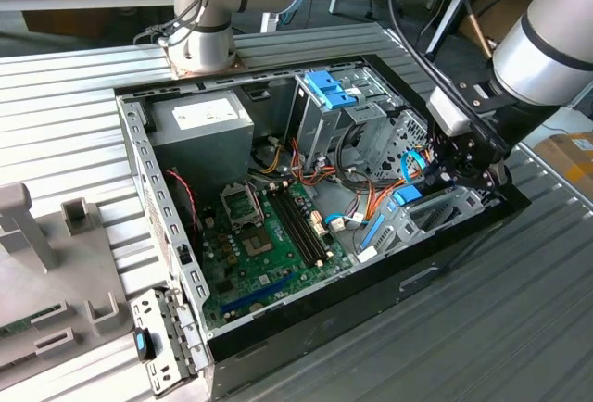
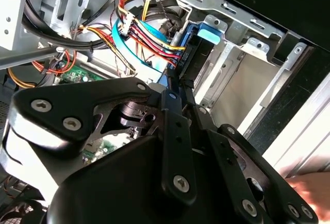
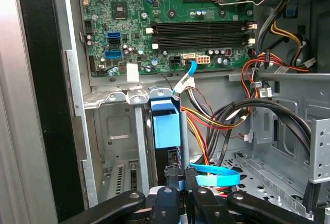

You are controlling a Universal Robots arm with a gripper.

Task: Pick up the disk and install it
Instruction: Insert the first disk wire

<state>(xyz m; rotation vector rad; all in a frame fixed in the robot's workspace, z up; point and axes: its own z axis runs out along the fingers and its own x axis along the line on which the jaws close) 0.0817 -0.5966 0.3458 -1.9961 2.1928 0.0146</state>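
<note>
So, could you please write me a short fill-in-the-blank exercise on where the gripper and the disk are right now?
1. The gripper is lowered inside the open computer ____.
2. The disk stands on edge between the fingers, its carrier frame coloured ____.
3. The green motherboard lies on the case ____.
4. In the exterior view, the grey power supply sits toward the exterior view's ____ of the gripper.

Missing words: case; blue; floor; left

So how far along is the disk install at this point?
Pickup looks done: the pincer appears shut on the disk, which it holds on edge. In hand: the disk sits partway into the metal drive bay of the open computer case, beside the cable bundle. Left: it isn't released, and I can't tell whether it is fully seated.
</note>
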